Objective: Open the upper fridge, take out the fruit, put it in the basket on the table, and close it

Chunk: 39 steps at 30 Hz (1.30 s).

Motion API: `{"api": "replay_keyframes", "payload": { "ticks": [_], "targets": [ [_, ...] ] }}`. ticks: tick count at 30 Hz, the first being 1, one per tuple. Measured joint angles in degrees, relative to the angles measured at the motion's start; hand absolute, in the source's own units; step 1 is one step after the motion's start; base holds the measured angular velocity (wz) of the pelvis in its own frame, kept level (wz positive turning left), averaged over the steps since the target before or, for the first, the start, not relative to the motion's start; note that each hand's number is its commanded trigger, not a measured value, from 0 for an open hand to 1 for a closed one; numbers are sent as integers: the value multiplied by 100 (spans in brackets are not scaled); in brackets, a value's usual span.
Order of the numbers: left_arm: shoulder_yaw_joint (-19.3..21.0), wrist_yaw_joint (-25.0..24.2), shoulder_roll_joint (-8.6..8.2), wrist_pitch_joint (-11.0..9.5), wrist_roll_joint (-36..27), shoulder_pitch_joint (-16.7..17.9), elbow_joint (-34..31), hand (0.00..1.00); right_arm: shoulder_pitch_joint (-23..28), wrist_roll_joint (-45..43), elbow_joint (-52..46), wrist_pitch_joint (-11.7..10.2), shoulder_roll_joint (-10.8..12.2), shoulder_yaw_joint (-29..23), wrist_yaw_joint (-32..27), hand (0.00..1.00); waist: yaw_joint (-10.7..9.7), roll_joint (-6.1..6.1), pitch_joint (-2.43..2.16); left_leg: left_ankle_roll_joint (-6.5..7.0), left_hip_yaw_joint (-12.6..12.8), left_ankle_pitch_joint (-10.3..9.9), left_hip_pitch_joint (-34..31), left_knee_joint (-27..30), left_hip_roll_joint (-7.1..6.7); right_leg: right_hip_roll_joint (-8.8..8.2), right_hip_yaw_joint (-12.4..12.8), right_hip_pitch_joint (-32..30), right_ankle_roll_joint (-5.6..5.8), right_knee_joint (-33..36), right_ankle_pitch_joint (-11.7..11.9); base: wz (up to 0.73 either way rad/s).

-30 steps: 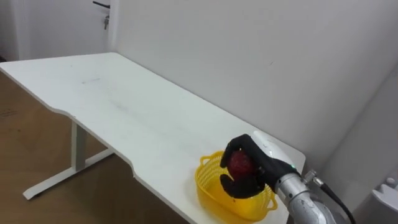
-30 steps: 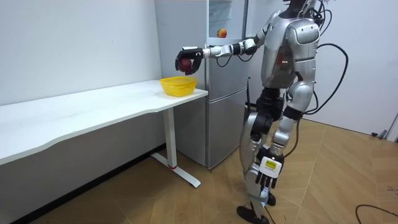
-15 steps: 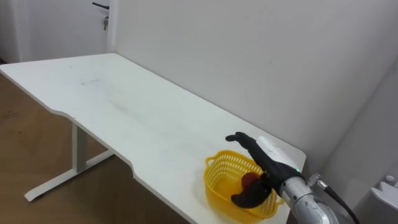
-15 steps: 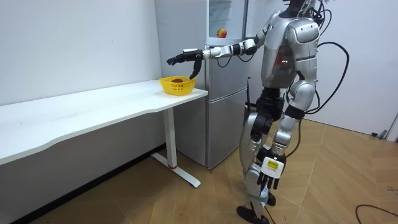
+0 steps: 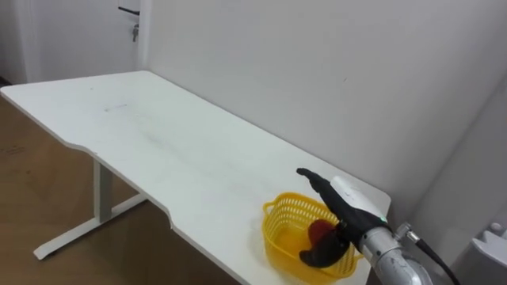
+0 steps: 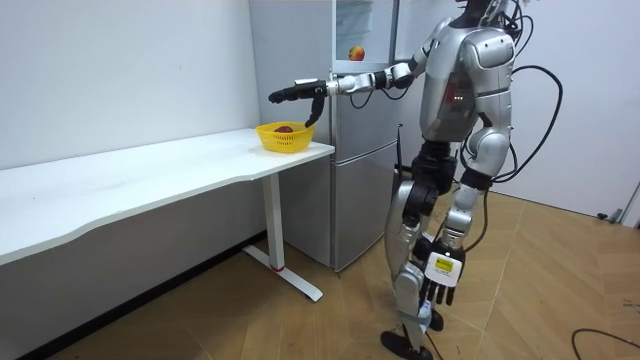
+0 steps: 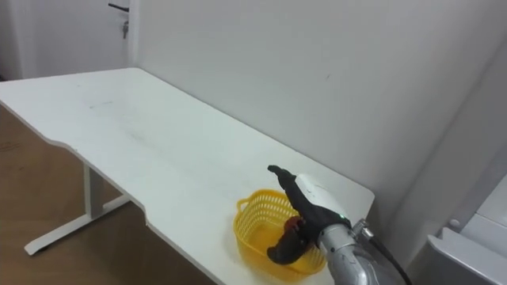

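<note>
Apple [image 5: 319,230]: red, lying inside the basket [image 5: 279,244], free of any grasp.
Basket: yellow, on the table [image 5: 158,134], at its end nearest the fridge [image 6: 360,150].
Right hand [image 5: 342,209]: above the basket, fingers straight and spread, thumb apart beside the apple, holding nothing.
Left hand [image 6: 430,297]: hanging at the robot's side, low by its leg; its grip cannot be told.
Robot: upright on the floor, beside the fridge, right arm stretched out level toward the table.
</note>
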Motion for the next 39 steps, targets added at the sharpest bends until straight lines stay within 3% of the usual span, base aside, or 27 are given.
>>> {"api": "replay_keyframes", "payload": {
  "ticks": [5,11,14,19,21,25,27,30,31,33,39],
  "targets": [
    [6,33,-129,56,-5,0,3,0,0,10,5,0,0,-229,-83,0,-62,103,-14,2,26,-1,14,-1,0,1,18,5,0,7,0,-1],
    [22,27,-158,59,-7,33,18,0,0,462,-250,0,-2,-582,-319,0,-167,262,-80,3,38,1,45,-7,2,0,20,17,0,7,0,-1],
    [23,34,-154,13,-10,59,20,0,1,684,-640,-12,-1,-606,-452,0,-262,329,-79,2,40,2,96,-31,7,5,32,59,0,3,0,0],
    [11,65,-305,-85,-3,84,11,0,33,688,-1297,-152,1,-760,-688,0,-320,522,-70,6,171,1,229,-90,21,3,184,92,2,5,1,-15],
    [6,98,-311,-160,7,102,11,0,84,599,-1816,-257,27,-777,-845,0,-434,592,-69,6,244,2,235,-102,46,-2,250,75,1,12,1,-13],
    [-41,191,-316,-227,-9,70,7,0,232,585,-2543,-501,156,-857,-1020,0,-616,726,-125,3,339,1,244,-90,81,14,337,31,-5,9,5,-13],
    [-48,236,-325,-299,1,61,13,0,308,575,-2857,-542,188,-876,-1086,0,-694,845,-94,2,401,2,327,-112,85,32,417,57,-7,10,6,-19],
    [-57,300,-343,-409,-11,-17,82,0,640,380,-3410,-669,356,-974,-1182,0,-865,1094,-129,6,525,2,435,-237,99,46,544,77,-6,24,6,-23],
    [-71,318,-342,-433,-12,-14,96,0,676,356,-3497,-678,356,-973,-1195,0,-895,1105,-141,6,552,2,446,-244,103,46,577,75,-6,27,6,-18],
    [-166,386,-345,-448,-10,-49,193,0,781,287,-3852,-697,356,-991,-1252,0,-1053,1183,-124,6,650,2,486,-296,122,84,660,65,-7,30,6,-19],
    [-97,444,-484,-580,-12,-86,256,0,1407,286,-4575,-947,400,-1373,-1389,0,-1249,1214,-146,4,949,1,528,-323,174,133,955,-19,-24,29,18,-24]
  ]
}}
